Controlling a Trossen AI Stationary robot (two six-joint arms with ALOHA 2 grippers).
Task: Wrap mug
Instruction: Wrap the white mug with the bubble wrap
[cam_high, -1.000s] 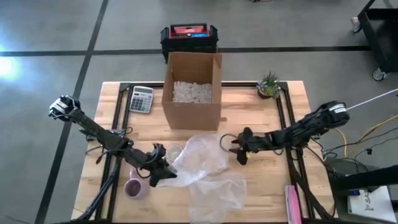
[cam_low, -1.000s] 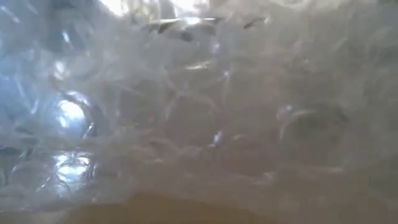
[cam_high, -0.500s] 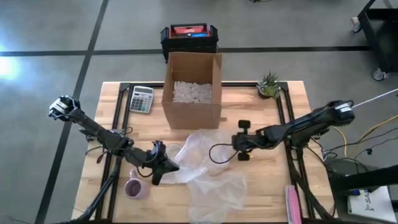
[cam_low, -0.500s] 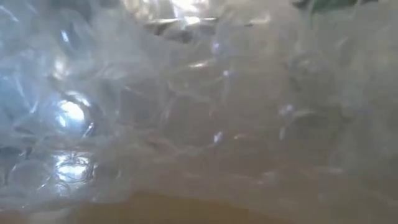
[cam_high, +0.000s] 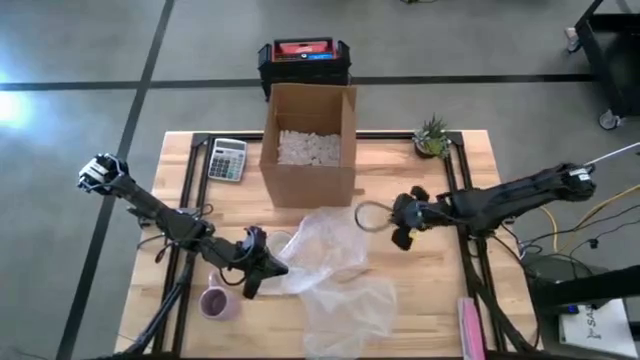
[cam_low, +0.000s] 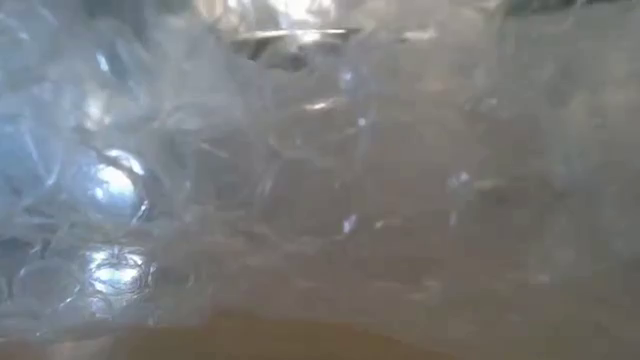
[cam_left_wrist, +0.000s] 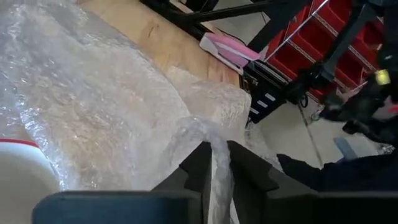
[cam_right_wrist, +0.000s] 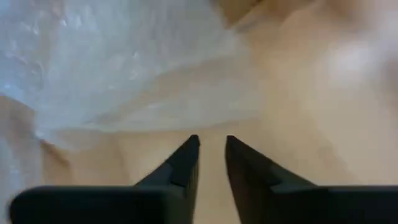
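A pale purple mug (cam_high: 217, 302) stands upright on the table near its front left. A clear sheet of bubble wrap (cam_high: 335, 268) lies crumpled in the table's middle and fills the low view (cam_low: 320, 180). My left gripper (cam_high: 258, 264) is just far-right of the mug, shut on the wrap's left edge. My right gripper (cam_high: 398, 226) hovers off the wrap's right side, its fingers (cam_right_wrist: 186, 163) a little apart with nothing between them. A white thing with a red rim (cam_left_wrist: 18, 168) shows beside the wrap. My left gripper pinches a bunched bit of the bubble wrap's left edge (cam_left_wrist: 217, 155) between its two fingers, coming at it from the table's left. How many layers it holds, I cannot tell. The rest of the sheet lies slack on the table.
An open cardboard box (cam_high: 309, 150) with white filler stands at the far middle, a calculator (cam_high: 227, 159) to its left and a small plant (cam_high: 432, 137) at the far right. A pink flat thing (cam_high: 469, 326) lies at the front right edge. A red-and-black case (cam_high: 304, 62) sits on the floor behind the table.
My right gripper has drawn back from the wrap toward the table's right edge and a little toward the far edge. My left gripper has shifted slightly, and a round white thing still shows bare beside the wrap's left part.
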